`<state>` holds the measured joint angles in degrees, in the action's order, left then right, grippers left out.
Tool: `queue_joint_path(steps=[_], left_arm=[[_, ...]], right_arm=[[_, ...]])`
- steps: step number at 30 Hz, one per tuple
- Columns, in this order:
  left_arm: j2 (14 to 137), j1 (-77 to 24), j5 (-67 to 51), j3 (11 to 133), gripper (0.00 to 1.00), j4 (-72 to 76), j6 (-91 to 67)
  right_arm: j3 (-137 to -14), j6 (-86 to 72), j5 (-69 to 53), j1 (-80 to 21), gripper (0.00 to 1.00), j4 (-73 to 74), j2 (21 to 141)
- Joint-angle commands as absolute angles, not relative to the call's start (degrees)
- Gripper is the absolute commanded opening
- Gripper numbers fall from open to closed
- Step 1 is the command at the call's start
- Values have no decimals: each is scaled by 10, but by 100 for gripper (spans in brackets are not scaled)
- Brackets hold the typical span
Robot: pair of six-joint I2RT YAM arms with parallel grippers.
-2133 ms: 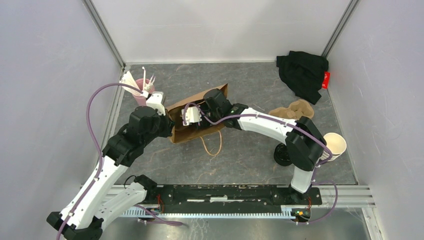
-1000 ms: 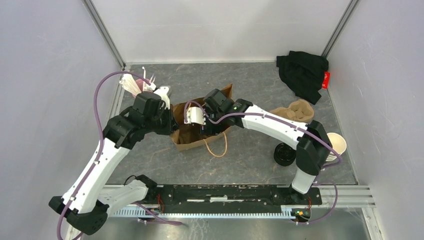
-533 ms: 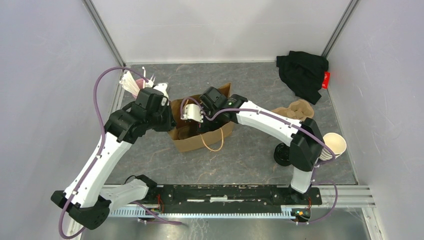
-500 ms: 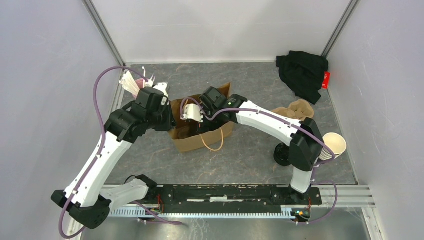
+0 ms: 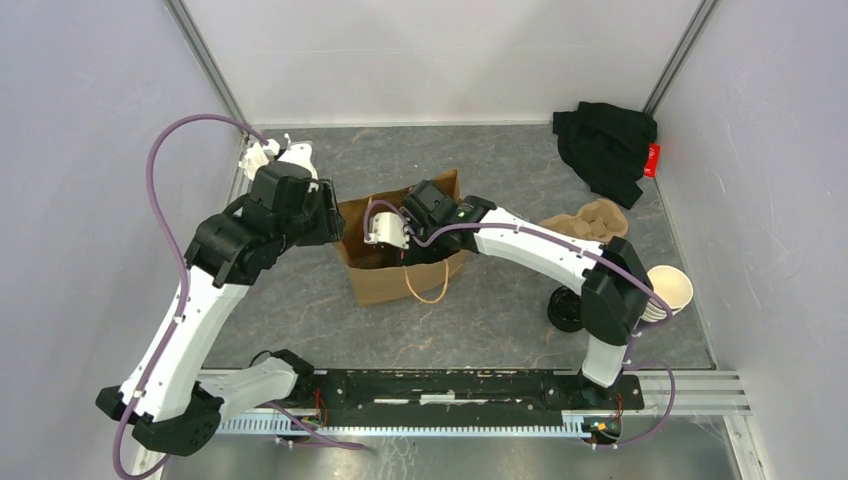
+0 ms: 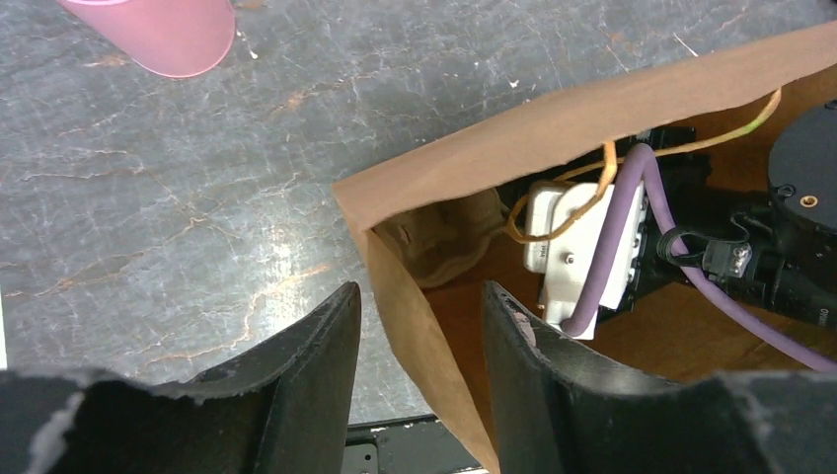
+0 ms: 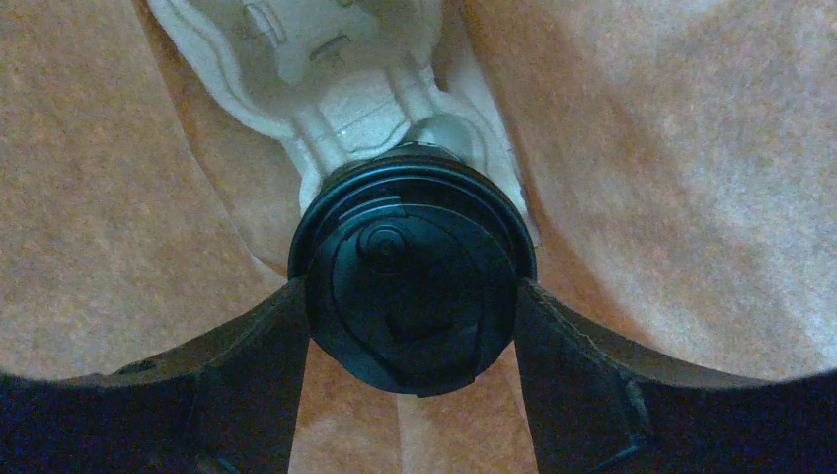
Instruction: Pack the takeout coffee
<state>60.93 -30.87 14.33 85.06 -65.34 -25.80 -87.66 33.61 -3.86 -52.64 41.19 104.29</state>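
The takeout coffee, a cup under a round black dome lid, sits inside the brown paper bag, against a pale pulp carrier. My right gripper reaches down into the bag and is shut on the cup, one finger pressed on each side of the lid. From above the cup is hidden by the right wrist. My left gripper is open and straddles the bag's left wall. The paper runs between the fingers without touching them.
A pink cup holding white utensils stands behind the left wrist. Brown pulp carriers, a stack of black lids and a stack of cream cups lie at the right. A black cloth fills the back right corner.
My left gripper has opened, let go of the bag's left wall and drawn back toward the pink cup. The bag now stands more upright. The right gripper stays in the bag on the cup.
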Motion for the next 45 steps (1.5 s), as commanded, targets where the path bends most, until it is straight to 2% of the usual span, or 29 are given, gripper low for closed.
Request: queue_joint_path(steps=[1, 9, 17, 31, 35, 36, 45], left_arm=[[592, -309, 187, 878, 55, -651, -238], [579, -309, 190, 880, 55, -637, -232], [556, -309, 199, 883, 55, -632, -233], [529, -309, 197, 863, 55, -617, -232], [523, -310, 193, 857, 55, -614, -233], [522, -309, 192, 856, 55, -613, -233], [514, -309, 181, 849, 55, -605, -227]], right_arm=[[-806, 313, -23, -517, 0, 501, 1101], [-804, 316, 13, -503, 0, 499, 1146], [-892, 309, 1, -506, 0, 536, 1150], [-983, 245, -38, -535, 64, 549, 1113], [-1012, 235, -37, -539, 88, 563, 1109], [-1021, 233, -37, -540, 98, 567, 1109], [-1052, 199, -24, -547, 98, 579, 1070]])
